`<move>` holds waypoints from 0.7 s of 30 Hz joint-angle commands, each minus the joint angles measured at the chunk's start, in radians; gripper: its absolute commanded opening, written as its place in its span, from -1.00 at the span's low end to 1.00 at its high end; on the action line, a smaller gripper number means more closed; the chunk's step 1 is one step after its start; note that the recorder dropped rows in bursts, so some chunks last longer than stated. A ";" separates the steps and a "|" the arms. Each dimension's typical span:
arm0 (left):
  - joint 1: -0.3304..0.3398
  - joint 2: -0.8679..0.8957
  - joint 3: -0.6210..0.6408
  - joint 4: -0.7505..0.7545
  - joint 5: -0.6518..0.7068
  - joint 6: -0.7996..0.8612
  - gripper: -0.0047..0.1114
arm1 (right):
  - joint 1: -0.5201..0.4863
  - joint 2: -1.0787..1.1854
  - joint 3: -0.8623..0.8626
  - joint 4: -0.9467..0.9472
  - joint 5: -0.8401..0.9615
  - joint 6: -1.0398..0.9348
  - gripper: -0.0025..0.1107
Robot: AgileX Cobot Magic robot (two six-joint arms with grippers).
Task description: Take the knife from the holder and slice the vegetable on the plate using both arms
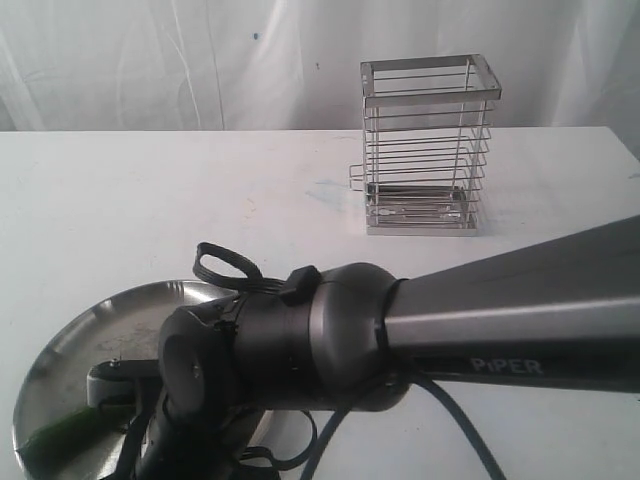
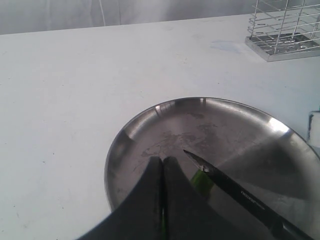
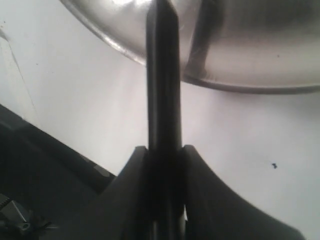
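A: What do we count?
B: One holder [image 1: 425, 150], far right; one plate [image 2: 150, 125], near left, bearing one vegetable [image 2: 201, 181]; one knife [image 2: 235, 191] above it; one arm [image 1: 500, 300] lettered "PIPER".
A: Fingers?
B: On the left gripper [image 2: 162, 165], together; on the right gripper [image 3: 164, 150], clamped on the knife.

A staged lab bench: plain white table [image 1: 150, 190], draped white sheet backdrop [image 1: 150, 60], PIPER-marked robot arm [image 1: 520, 310].

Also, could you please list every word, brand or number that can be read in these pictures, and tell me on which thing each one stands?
"PiPER": pale letters on the side of the grey right arm, exterior view.
A short line of pale print on the blade of the knife, left wrist view: too small and blurred to read.
Right wrist view: no text to be seen.
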 commanded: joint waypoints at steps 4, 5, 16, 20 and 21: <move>-0.006 -0.004 0.003 -0.009 0.000 -0.003 -0.92 | 0.005 -0.001 0.002 0.009 -0.013 -0.011 -0.69; -0.006 -0.004 0.003 -0.009 0.000 -0.003 -0.92 | 0.005 -0.001 0.002 0.009 -0.013 -0.011 -0.69; -0.006 -0.004 0.003 -0.009 0.000 -0.003 -0.92 | 0.005 -0.001 0.002 0.007 -0.026 -0.030 -0.69; -0.006 -0.004 0.003 -0.009 0.000 -0.003 -0.92 | 0.005 -0.001 0.002 0.009 -0.043 -0.030 -0.69; -0.006 -0.004 0.003 -0.009 0.000 -0.003 -0.92 | 0.005 -0.001 0.002 0.012 -0.044 -0.030 -0.69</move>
